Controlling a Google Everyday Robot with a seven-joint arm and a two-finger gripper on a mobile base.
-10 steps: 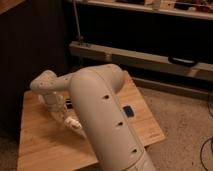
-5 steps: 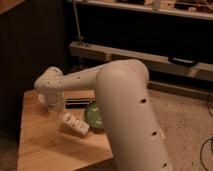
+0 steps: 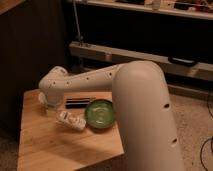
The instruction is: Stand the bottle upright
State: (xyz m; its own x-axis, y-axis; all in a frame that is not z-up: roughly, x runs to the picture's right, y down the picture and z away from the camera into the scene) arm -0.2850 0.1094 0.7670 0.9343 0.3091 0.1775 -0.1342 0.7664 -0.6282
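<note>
The bottle (image 3: 71,120) is small, whitish with a printed label, and is held in my gripper above the wooden table (image 3: 45,147), just left of the green bowl (image 3: 100,114). My white arm (image 3: 135,105) reaches from the lower right across the table to the back left. Its gripper (image 3: 51,102) hangs under the wrist at the table's back left, a little behind and to the left of the bottle, holding it. The arm hides part of the table's right side.
A dark flat rectangular object (image 3: 80,102) lies to the left of the bowl. A dark cabinet wall (image 3: 30,45) stands behind the table at left. A shelf unit with a pale rail (image 3: 125,52) runs along the back. The floor (image 3: 195,120) drops off to the right.
My arm has swung further right and back, uncovering the bowl and more of the table. The bottle has been lifted and turned with my gripper.
</note>
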